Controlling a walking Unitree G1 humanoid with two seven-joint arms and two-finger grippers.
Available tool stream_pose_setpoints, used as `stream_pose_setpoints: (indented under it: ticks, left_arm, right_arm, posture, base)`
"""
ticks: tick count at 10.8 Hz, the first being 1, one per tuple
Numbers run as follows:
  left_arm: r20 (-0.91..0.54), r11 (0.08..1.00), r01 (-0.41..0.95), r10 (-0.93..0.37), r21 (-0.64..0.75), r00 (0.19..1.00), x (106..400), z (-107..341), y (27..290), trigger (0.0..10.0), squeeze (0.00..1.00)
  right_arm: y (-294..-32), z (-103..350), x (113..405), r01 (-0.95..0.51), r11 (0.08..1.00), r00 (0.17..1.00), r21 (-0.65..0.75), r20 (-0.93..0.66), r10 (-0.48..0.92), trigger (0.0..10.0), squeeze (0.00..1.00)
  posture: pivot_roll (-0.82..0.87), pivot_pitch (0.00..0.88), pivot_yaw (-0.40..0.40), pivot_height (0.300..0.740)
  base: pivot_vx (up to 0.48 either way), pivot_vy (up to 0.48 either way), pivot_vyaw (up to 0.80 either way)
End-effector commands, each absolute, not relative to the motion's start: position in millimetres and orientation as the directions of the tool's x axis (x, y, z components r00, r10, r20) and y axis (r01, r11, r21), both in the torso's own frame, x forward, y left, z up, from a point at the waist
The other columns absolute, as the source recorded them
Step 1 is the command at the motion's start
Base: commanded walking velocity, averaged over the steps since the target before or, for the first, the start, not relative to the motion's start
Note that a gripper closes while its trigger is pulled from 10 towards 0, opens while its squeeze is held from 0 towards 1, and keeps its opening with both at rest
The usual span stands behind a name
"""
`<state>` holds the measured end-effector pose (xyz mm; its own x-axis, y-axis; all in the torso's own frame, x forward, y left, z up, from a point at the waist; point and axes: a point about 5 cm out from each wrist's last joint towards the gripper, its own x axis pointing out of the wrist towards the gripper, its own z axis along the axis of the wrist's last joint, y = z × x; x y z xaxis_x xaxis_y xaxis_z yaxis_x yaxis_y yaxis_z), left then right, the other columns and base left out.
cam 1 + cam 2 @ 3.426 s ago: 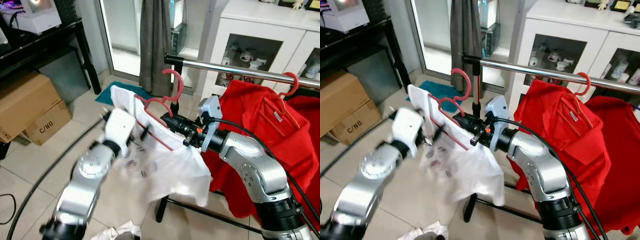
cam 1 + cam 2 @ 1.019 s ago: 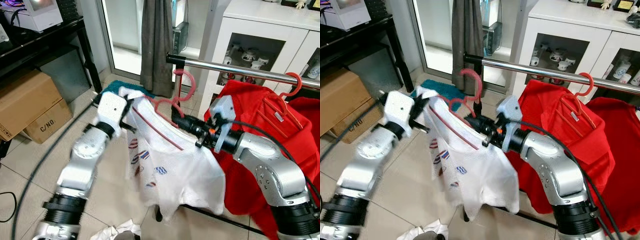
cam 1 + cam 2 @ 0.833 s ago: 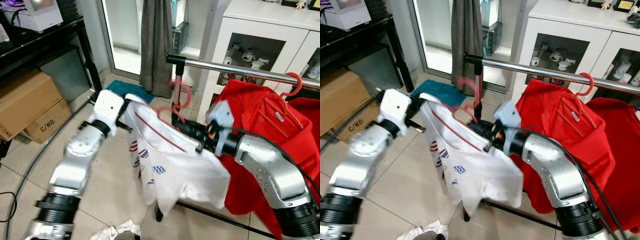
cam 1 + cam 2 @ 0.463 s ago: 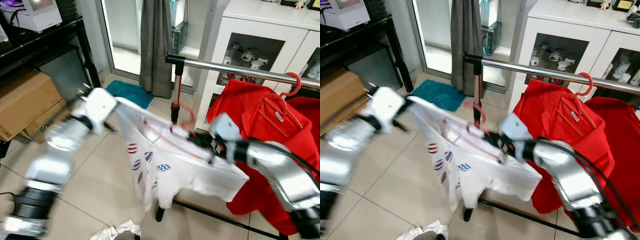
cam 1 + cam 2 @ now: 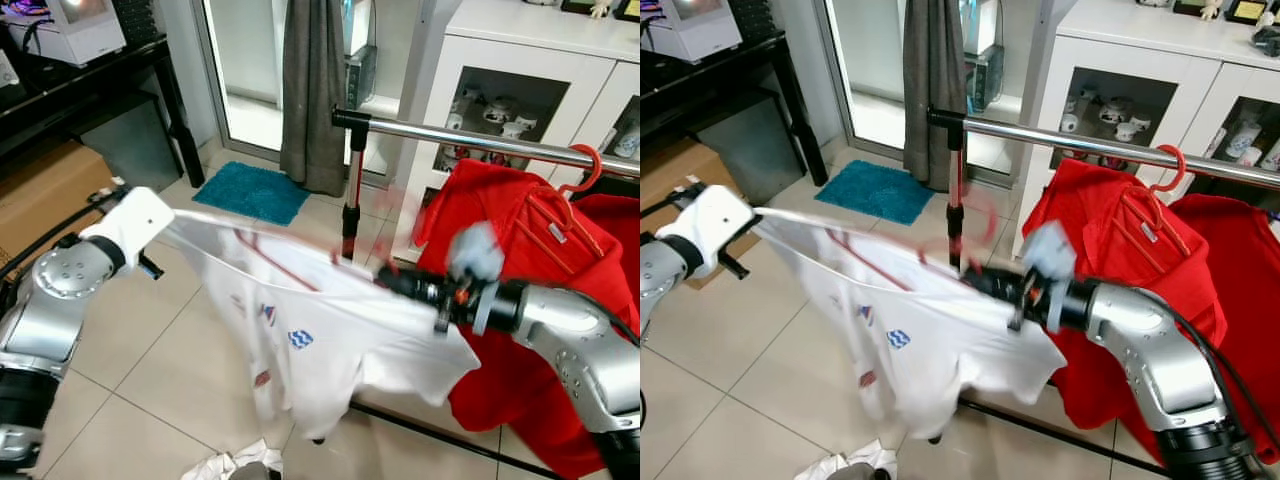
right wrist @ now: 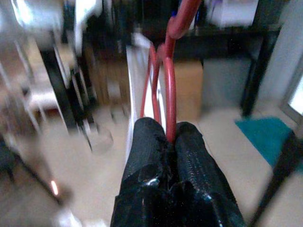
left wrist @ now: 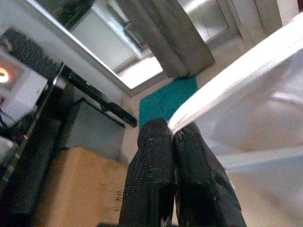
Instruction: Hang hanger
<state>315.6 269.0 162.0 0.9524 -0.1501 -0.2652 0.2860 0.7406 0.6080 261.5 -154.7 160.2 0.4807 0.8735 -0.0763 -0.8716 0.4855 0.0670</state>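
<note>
Two grippers working, both clamped. Going left to right: my left gripper (image 7: 173,135) is pinching the neckline edge of the white shirt (image 5: 330,340), pulling it out taut toward my left side, over the tiled floor (image 5: 180,350). Shirt is stretching across the middle, small printed marks on it, lower part sagging down. My right gripper (image 6: 168,137) is squeezing the red hanger (image 6: 168,85) at its neck, fingers closed tight on the wire; the hanger is sitting inside the shirt's collar, hook blurred, low and in front of the upright post, below the rail (image 5: 470,140). Farther right, red garments (image 5: 520,260) are hanging from the rail on their own red hanger (image 5: 585,165).

Judgement: hanger not hung yet. To do it well I should be raising the right wrist so the hook clears above the rail, keeping the hook opening facing the bar, lowering onto the free stretch near the post, and easing the left pull so the shirt isn't dragging off.
</note>
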Motion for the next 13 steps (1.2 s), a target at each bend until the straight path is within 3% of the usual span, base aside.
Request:
stream_pose_setpoints:
  ticks: [1, 2, 4, 5, 7, 9, 11, 13]
  left_arm:
    - [-0.227, 0.793, 0.213, -0.097, 0.571, 0.969, 317.9, 167.6, 279.1, 0.0, 0.0]
    - [-0.215, 0.856, 0.224, -0.136, 0.467, 0.967, 319.3, 156.3, 267.3, 0.0, 0.0]
    - [-0.169, 0.89, 0.296, -0.251, 0.348, 0.953, 319.3, 148.0, 237.5, 0.0, 0.0]
    - [-0.108, 0.905, 0.28, -0.259, 0.319, 0.96, 321.4, 156.3, 234.1, 0.0, 0.0]
    - [-0.067, 0.893, 0.288, -0.283, 0.347, 0.957, 324.1, 178.0, 241.8, 0.0, 0.0]
    - [-0.135, 0.84, 0.376, -0.352, 0.39, 0.926, 321.4, 187.2, 249.6, 0.0, 0.0]
    - [-0.202, 0.86, 0.262, -0.19, 0.438, 0.961, 327.4, 183.1, 280.0, 0.0, 0.0]
    - [-0.268, 0.89, 0.145, -0.027, 0.432, 0.963, 327.6, 160.7, 304.4, 0.0, 0.0]
  right_arm:
    - [-164.2, 173.2, 262.3, -0.847, 0.525, 0.528, 0.081, 0.007, 0.849, 0.0, 0.0]
    - [-157.2, 179.5, 261.0, -0.848, 0.494, 0.52, 0.19, 0.124, 0.845, 0.0, 0.0]
    - [-147.4, 183.2, 259.8, -0.843, 0.449, 0.52, 0.295, 0.238, 0.82, 0.0, 0.0]
    - [-145.5, 170.0, 252.7, -0.866, 0.429, 0.471, 0.257, 0.129, 0.873, 0.0, 0.0]
    - [-152.4, 154.6, 259.2, -0.828, 0.551, 0.545, 0.106, -0.082, 0.835, 0.0, 0.0]
    - [-159.3, 155.7, 259.2, -0.839, 0.542, 0.531, 0.038, -0.159, 0.833, 0.0, 0.0]
    - [-156.9, 167.3, 238.8, -0.931, 0.343, 0.336, 0.128, -0.074, 0.939, 0.0, 0.0]
    - [-153.1, 182.5, 236.8, -0.938, 0.276, 0.3, 0.21, 0.092, 0.95, 0.0, 0.0]
  posture:
    - [-0.05, 0.0, 0.06, 0.74]
    - [-0.05, 0.0, 0.063, 0.74]
    - [-0.05, 0.0, 0.053, 0.74]
    - [-0.05, 0.0, 0.053, 0.74]
    - [-0.05, 0.0, 0.058, 0.74]
    - [-0.05, 0.0, 0.059, 0.74]
    - [-0.05, 0.0, 0.062, 0.74]
    - [-0.05, 0.0, 0.055, 0.74]
  base:
    - [0.0, 0.0, 0.0]
    - [0.0, 0.0, 0.0]
    - [0.0, 0.0, 0.0]
    - [0.0, 0.0, 0.0]
    - [0.0, 0.0, 0.0]
    - [0.0, 0.0, 0.0]
    - [0.0, 0.0, 0.0]
    - [0.0, 0.0, 0.0]
